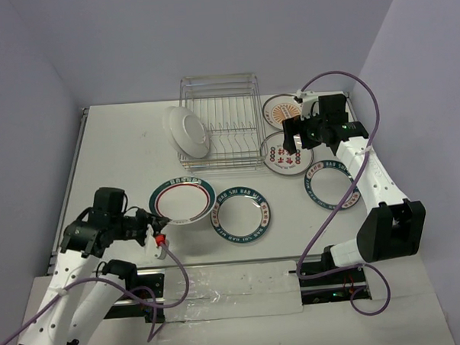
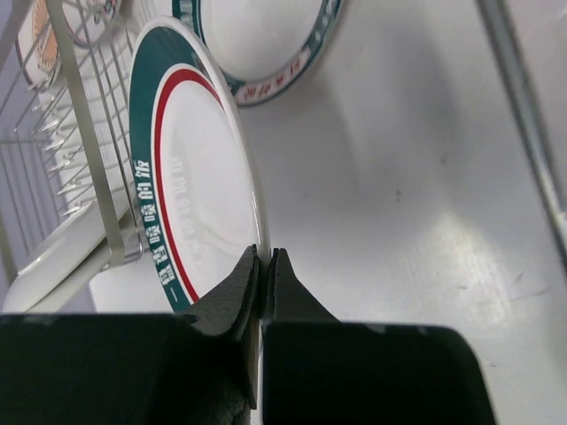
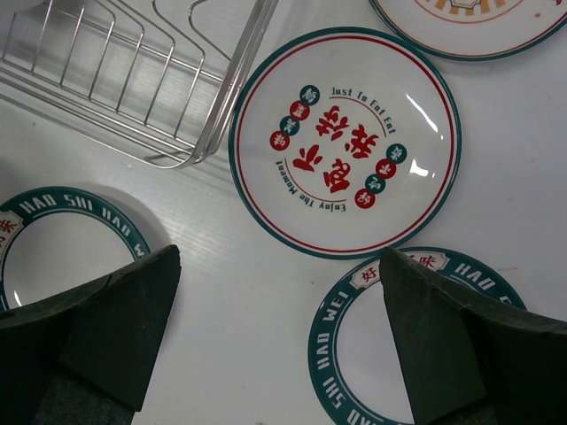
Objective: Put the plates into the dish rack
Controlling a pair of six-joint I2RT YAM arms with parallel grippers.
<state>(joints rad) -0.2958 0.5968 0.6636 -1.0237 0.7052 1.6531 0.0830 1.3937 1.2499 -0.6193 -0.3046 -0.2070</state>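
The left gripper [image 2: 264, 273] is pinching the near rim of the red-ringed plate [image 2: 199, 177], jaws pressed together on its edge; that plate is held tilted above the table [image 1: 114, 147] in front of the dish rack [image 1: 220, 116], with bare tabletop to its left; a teal-lettered plate [image 1: 242, 215] is crowding its right side; an upright plate [image 1: 188, 132] is standing in the rack's left end; the right gripper [image 1: 293, 133] is hanging spread wide over the plate with red characters [image 3: 345, 142], beside the rack's right end.
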